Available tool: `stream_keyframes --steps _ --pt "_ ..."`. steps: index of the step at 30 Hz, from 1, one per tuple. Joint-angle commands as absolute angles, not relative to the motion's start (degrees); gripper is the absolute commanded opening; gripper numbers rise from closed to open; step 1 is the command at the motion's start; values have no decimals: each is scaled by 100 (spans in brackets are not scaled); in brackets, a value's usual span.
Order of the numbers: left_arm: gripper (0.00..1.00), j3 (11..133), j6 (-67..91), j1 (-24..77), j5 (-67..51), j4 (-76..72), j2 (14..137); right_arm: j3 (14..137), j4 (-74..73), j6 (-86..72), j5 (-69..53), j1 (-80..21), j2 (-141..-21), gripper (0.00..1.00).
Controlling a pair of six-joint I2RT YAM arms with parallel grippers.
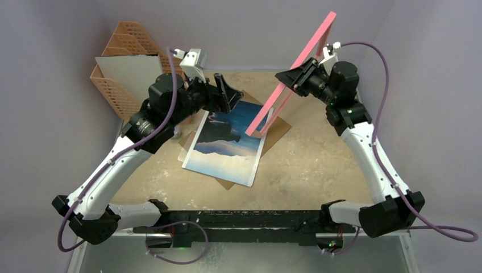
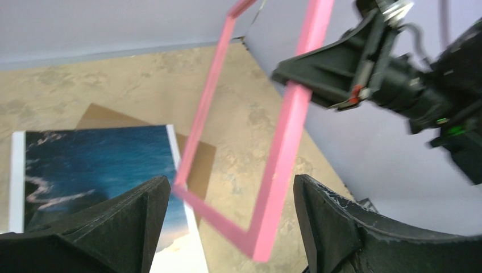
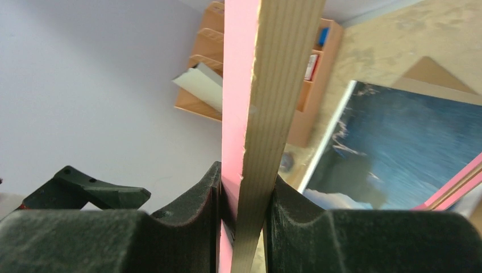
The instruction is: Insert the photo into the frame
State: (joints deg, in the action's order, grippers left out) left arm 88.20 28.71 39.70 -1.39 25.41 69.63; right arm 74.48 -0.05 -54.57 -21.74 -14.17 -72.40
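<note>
The photo (image 1: 227, 142), blue sea and dark mountains, lies face up on the table, on top of a brown backing board (image 1: 278, 128). The pink frame (image 1: 310, 48) stands tilted in the air, its low corner just over the photo's right edge. My right gripper (image 1: 287, 79) is shut on the frame's upper side; in the right wrist view the frame's edge (image 3: 273, 85) is pinched between the jaws of the right gripper (image 3: 244, 182). My left gripper (image 1: 230, 99) hovers over the photo's far corner, open and empty. In the left wrist view the frame (image 2: 284, 142) hangs beyond the left gripper (image 2: 230, 182).
An orange mesh file rack (image 1: 122, 57) holding a white sheet (image 1: 128, 74) stands at the back left. Walls close in at the back and on both sides. The tan tabletop (image 1: 318, 165) shows bare to the right of the photo and in front of it.
</note>
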Motion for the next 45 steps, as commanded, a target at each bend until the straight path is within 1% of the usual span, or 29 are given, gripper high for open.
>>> stream_keyframes --steps 1,4,8,14,18,24,26,28,36,39,45 --pt "83 8402 2657 3934 436 2698 6613 8571 -2118 -4035 -1373 -1339 -7083 5" --pt "83 8173 2654 3934 610 2783 6417 9103 -2751 -3900 -1233 -1329 -7085 0" --pt "83 7915 2684 3936 562 2837 6282 9554 -3451 -3856 -1139 -1329 -7185 0" --pt "83 7445 2839 3936 502 2822 6059 9732 -4371 -3495 -760 -1327 -7587 0" --pt "83 7087 2954 3933 519 2752 5900 9452 -4557 -3252 -194 -1327 -7942 0" --pt "83 6962 2918 3936 590 2839 5859 9238 -3832 -3168 35 -1328 -8636 0" --pt "83 6964 2877 3935 641 2877 5867 9216 -3545 -3076 297 -1329 -9015 0" --pt "83 6946 2842 3937 686 2891 5880 9139 -3343 -3006 159 -1338 -9351 0" --pt "83 6740 2898 3932 811 2742 5919 8413 -2097 -3061 493 -1343 -10261 0" --pt "83 6638 2901 3937 790 2623 5905 8415 -2022 -3084 863 -1338 -10655 0" --pt "83 6627 2889 3936 772 2678 6116 8104 -1917 -3307 1229 -1336 -11123 0"
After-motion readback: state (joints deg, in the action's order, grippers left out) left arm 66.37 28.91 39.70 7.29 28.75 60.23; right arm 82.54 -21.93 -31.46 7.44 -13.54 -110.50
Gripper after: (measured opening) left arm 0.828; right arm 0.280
